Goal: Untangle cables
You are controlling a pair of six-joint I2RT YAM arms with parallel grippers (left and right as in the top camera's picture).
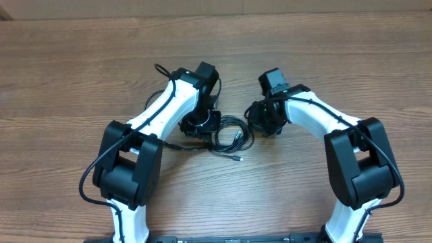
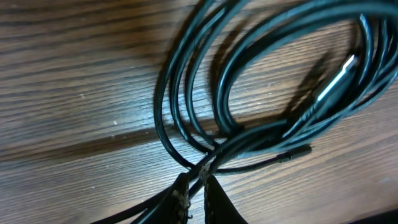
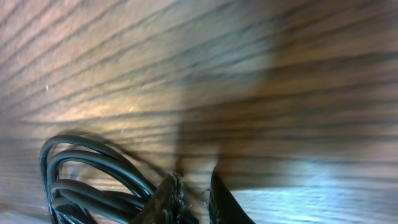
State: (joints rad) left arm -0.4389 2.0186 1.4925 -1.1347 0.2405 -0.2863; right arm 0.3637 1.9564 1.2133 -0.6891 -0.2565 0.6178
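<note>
Here, on the wood-grain table (image 1: 67, 67), the white left arm (image 1: 162, 108) bends inward. The left gripper (image 2: 197, 198) points down, slightly open just above the cables (image 2: 186, 93). These are thin, glossy black cords in loose loops near the table's middle, with a silver-tipped plug (image 2: 339, 78) among them. The right arm (image 1: 317, 111) mirrors it. The right gripper (image 3: 194, 198) is slightly parted over bare wood, one finger (image 3: 166, 199) against the coil.
</note>
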